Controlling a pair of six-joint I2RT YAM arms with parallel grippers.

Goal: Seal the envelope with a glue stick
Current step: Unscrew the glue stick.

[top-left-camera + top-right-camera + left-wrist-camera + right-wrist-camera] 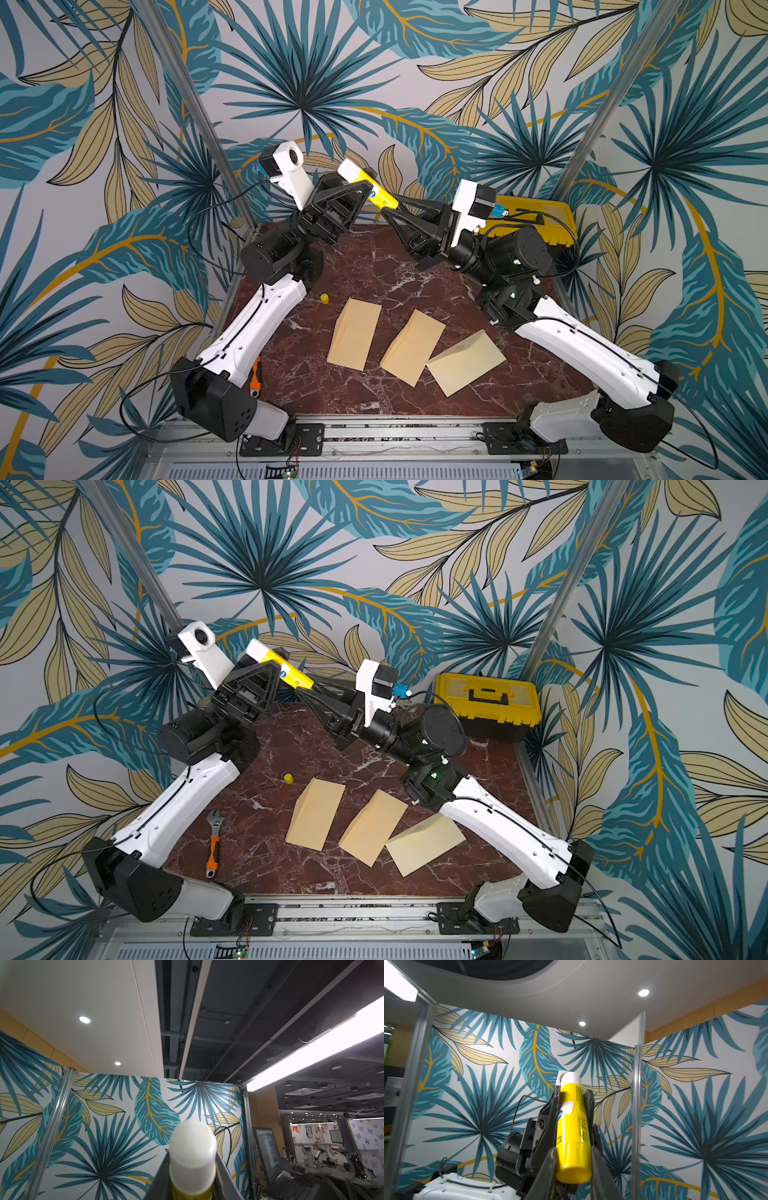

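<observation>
The glue stick (376, 192) (291, 673) is held high above the back of the table, slanted, with its white tip bare. My left gripper (365, 183) (192, 1156) is shut on its yellow body just below the white tip (192, 1147). My right gripper (392, 208) (573, 1148) is shut on the yellow base end of the glue stick (572, 1126). Its yellow cap (324, 298) (288, 778) stands alone on the marble. Three tan envelopes lie flat in a row below: left (354, 334), middle (412, 347), right (465, 362).
An orange-handled wrench (214, 843) lies near the front left, beside the left arm. A yellow and black toolbox (488, 704) stands at the back right corner. Leaf-patterned walls and metal posts close in the marble table (374, 266).
</observation>
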